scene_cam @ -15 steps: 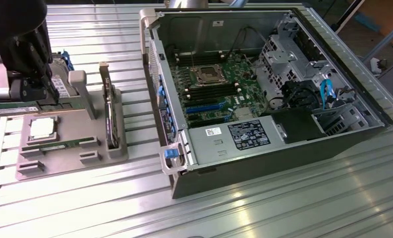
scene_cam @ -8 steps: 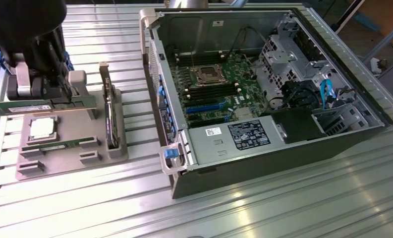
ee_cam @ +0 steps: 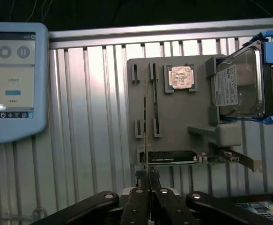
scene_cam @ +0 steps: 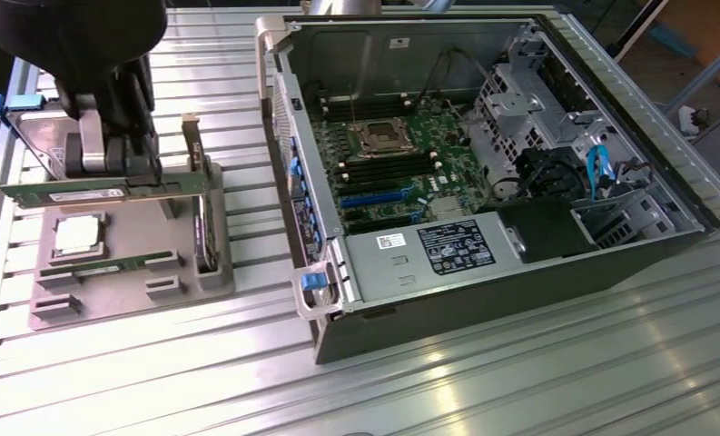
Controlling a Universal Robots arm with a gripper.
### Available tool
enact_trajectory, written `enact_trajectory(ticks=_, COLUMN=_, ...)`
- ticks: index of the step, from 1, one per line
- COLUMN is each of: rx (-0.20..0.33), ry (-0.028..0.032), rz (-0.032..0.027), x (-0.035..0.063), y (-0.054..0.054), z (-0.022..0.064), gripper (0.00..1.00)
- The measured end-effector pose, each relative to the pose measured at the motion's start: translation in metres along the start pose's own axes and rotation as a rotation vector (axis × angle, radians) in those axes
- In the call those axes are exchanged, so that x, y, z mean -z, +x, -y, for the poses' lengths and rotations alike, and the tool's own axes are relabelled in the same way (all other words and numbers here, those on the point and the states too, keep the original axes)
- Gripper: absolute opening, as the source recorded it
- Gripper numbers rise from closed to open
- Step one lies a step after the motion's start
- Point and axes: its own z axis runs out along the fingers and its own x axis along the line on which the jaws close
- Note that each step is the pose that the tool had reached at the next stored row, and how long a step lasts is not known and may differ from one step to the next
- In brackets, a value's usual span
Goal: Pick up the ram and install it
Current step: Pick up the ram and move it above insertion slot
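Claw nearly closed — pinching ram edgewise

Bright overhead light reaches you: glare streaks the slatted table at six o'clock, the arm at eleven reads nearly black, and the tablet screen washes out.

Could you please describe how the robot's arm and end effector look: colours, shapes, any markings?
The arm is bulky and black. The end effector has flat, pale grey metal fingers; in the wrist view its linkage bars are black with small round fasteners. No markings can be made out.
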Motion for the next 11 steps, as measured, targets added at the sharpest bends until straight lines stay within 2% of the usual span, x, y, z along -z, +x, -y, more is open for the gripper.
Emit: enact_trajectory(ticks=11, rx=0.0, ry=-0.0002, rz=0.0, x=0.0008, y=-0.002, z=0.0239, gripper=0.12)
